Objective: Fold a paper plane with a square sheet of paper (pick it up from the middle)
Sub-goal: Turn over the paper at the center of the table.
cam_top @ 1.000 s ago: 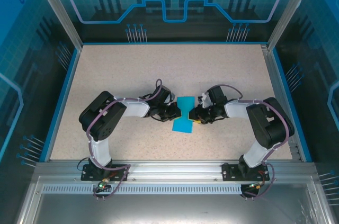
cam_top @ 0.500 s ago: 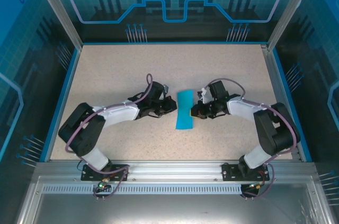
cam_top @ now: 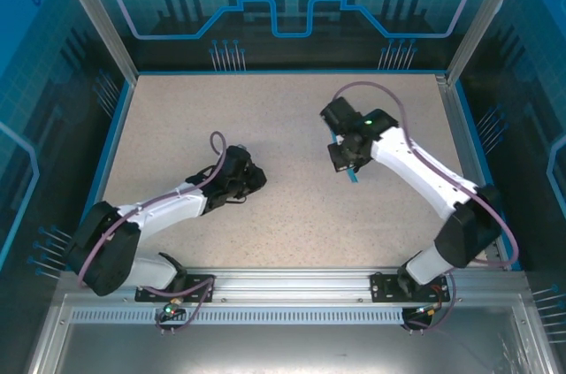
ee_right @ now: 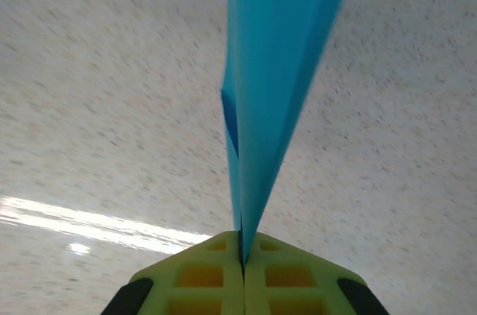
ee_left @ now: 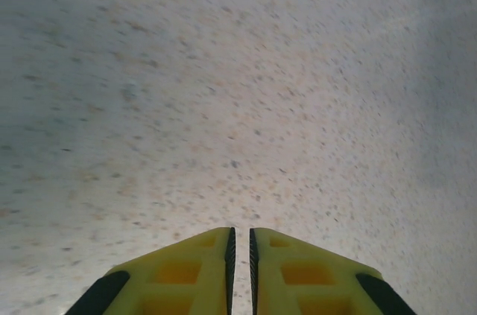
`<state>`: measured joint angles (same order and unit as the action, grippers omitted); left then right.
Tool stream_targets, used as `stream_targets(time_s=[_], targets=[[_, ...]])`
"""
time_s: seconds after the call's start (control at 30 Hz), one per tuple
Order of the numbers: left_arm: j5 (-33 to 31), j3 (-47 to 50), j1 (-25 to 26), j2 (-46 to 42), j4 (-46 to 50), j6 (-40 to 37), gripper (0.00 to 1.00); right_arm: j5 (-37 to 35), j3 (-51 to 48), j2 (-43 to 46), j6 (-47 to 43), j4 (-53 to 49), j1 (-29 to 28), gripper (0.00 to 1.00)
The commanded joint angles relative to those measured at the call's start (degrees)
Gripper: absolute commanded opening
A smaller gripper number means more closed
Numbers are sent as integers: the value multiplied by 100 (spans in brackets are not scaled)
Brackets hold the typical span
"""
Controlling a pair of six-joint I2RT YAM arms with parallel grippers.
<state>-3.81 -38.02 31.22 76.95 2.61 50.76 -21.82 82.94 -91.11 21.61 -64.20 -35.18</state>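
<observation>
Right gripper point(ee_right: 242, 244) is pinching the folded cyan sheet of paper point(ee_right: 279, 47) dead tight. Its yellow fingers point(ee_right: 197, 274) are pressing together on the bottom edge, and the sheet is sticking straight out past the fingertips, fanning wider the further it gets from them, with a crease line showing just off the tips. It's hanging clear above the speckled table point(ee_right: 97, 106). Left gripper point(ee_left: 240, 234) is sitting with its fingers a thin slit apart, nothing between them, just bare tabletop ahead of the tips.
</observation>
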Motion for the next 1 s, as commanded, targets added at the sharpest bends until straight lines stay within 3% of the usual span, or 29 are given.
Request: stream_targets(time_s=[0.0, 0.2, 0.3, 0.43, 0.57, 0.67, 0.77, 0.9, 0.97], targets=[[-519, 116, -145, -383, 403, 58, 17, -744, 335, -857, 317, -780, -367, 6], [-655, 392, -285, -908, 612, 96, 21, 684, 955, -2239, 669, -365, -883, 11], [-673, 407, -318, -1133, 812, 17, 23, 1739, 1220, -2568, 696, 81, -1013, 25], [-557, 363, -365, -1340, 975, -125, 29, 3094, 805, -2142, 697, 1126, -869, 43], [-118, 313, -376, -1196, 746, -272, 34, 3712, -242, -1201, 688, 2103, -468, 52], [484, 127, -376, -789, 484, -382, 35, 4345, -1295, -684, 826, 3058, 49, 40], [1093, -73, -369, -288, 141, -393, 35, 5267, -1996, -722, 868, 3892, 590, 31], [1495, -246, -354, 167, -172, -267, 35, 5584, -2222, -1002, 858, 4140, 762, 19], [1511, -314, -357, 298, -215, -217, 35, 5464, -2347, -986, 958, 4292, 763, 19]])
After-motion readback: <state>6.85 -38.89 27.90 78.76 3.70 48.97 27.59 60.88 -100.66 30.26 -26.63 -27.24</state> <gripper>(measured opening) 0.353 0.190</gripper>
